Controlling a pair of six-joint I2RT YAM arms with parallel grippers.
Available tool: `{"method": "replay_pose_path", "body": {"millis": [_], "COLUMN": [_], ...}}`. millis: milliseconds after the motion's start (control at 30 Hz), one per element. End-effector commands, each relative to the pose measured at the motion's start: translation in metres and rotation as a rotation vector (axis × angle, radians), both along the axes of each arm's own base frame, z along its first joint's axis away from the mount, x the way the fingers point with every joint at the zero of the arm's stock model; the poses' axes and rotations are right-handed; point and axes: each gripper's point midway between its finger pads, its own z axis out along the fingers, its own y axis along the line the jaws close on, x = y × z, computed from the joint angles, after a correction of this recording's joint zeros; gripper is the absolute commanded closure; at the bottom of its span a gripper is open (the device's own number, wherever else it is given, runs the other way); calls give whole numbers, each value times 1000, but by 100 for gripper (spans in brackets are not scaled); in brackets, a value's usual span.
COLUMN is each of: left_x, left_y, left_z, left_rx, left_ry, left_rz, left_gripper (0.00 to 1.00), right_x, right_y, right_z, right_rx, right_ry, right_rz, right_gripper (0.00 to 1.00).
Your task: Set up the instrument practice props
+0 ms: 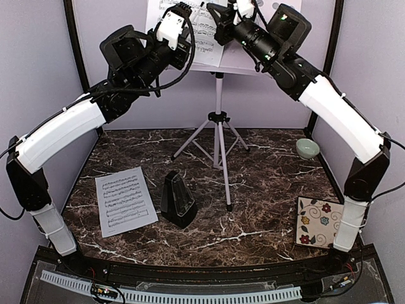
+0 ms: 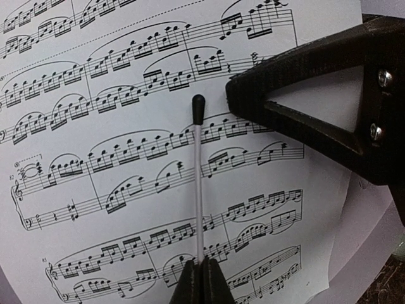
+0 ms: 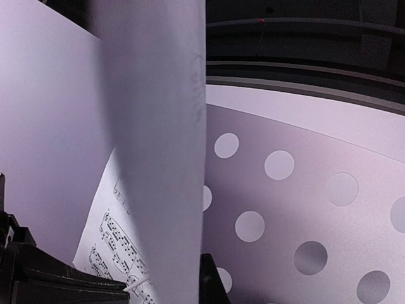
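The white music stand [image 1: 219,120] rises on its silver tripod at the back of the table. Its hole-dotted desk [image 3: 297,209] fills the right wrist view. One music sheet [image 2: 126,158] leans on the desk. My left gripper [image 2: 202,271] is shut on the stand's thin silver page-holder wire [image 2: 198,171], which lies across the sheet. My right gripper [image 3: 200,269] is shut on the sheet's right edge [image 3: 158,158], curling it off the desk. Only one black finger [image 3: 212,285] shows there. A second sheet [image 1: 125,201] lies flat at the front left, with the black metronome [image 1: 178,199] upright beside it.
A pale green bowl [image 1: 307,149] sits at the right back and a floral tile [image 1: 319,221] at the front right. The tripod legs [image 1: 226,183] spread over the middle of the marble table. Purple walls close in the back and sides.
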Motion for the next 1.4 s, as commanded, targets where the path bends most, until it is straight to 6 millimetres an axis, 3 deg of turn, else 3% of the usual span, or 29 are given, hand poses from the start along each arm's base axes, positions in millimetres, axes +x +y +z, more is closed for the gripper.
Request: {"method": "replay_pose_path", "body": {"millis": [0, 167, 267, 400, 800, 1100, 1367], "left_x": [-15, -15, -13, -12, -9, -5, -4], "left_y": [9, 7, 7, 9, 13, 14, 14], "left_z": [17, 15, 14, 14, 13, 11, 10], "left_rx": [-33, -29, -28, -29, -31, -33, -27], "left_ry": [-27, -26, -25, -26, -26, -21, -20], "left_rz": [-30, -34, -29, -22, -12, -7, -9], "left_gripper": [100, 100, 100, 100, 100, 100, 100], "right_x": [-9, -8, -6, -5, -1, -1, 4], "right_y": [-1, 7, 5, 3, -6, -16, -27], "right_z": [13, 5, 6, 8, 10, 12, 0], "right_rx": [-21, -55, -39, -20, 22, 56, 85], "right_ry": [-67, -75, -74, -74, -51, -29, 24], "right_rz": [15, 31, 23, 18, -11, -37, -79], "right_gripper": [100, 98, 80, 74, 40, 25, 13]}}
